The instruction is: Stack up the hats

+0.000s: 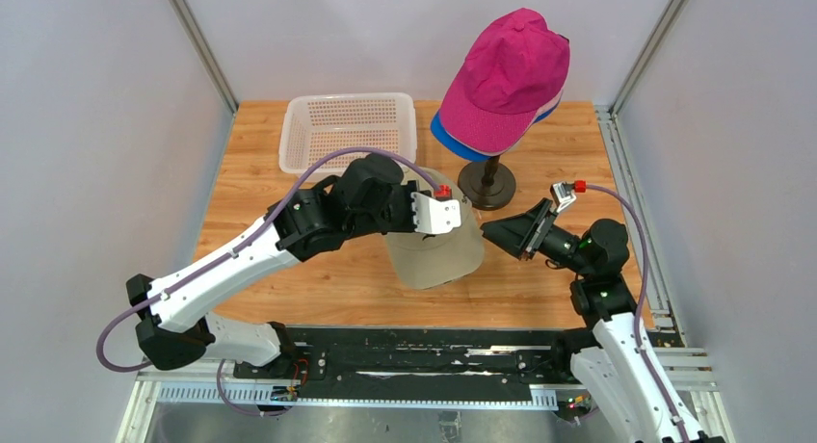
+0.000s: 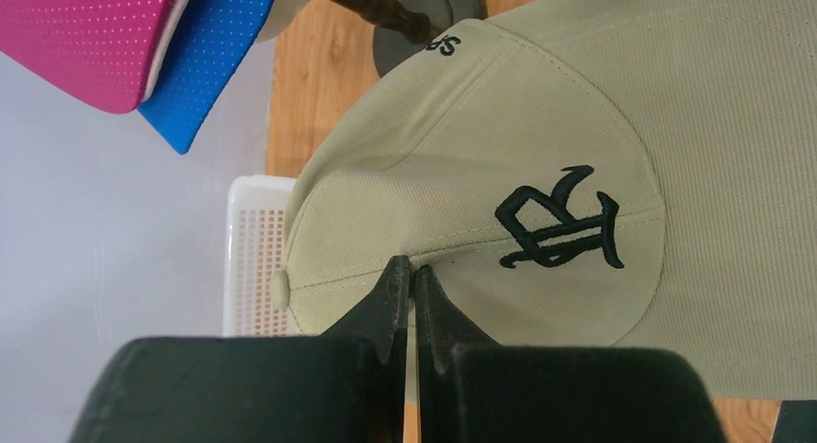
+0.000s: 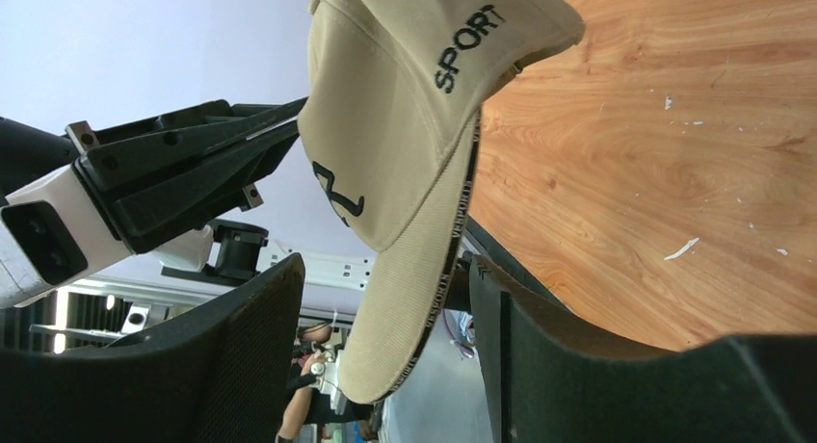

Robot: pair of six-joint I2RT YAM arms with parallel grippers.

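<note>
Khaki cap [image 1: 438, 255]: hangs over mid-table, near the stand [image 1: 487, 185] carrying the magenta cap [image 1: 511, 72].
Left gripper [image 2: 412, 270]: closed on a thin pinch of crown seam.
Right gripper [image 3: 385, 270]: open, just short of the brim, gripping nothing.
Risk: pinch could slip and the cap would drop.

Inside a robotics lab's test cell: a wooden table [image 1: 328, 279] boxed in by plain white panels [image 1: 96, 125] on metal framing [image 1: 197, 43], with a cabled left arm [image 1: 241, 255] and right arm [image 1: 621, 361] bolted to a black rail [image 1: 414, 351] along its near edge, alongside a basket [image 1: 349, 99], a stand [image 1: 487, 185] of caps [image 1: 511, 72] and a khaki cap [image 1: 438, 260]
</note>
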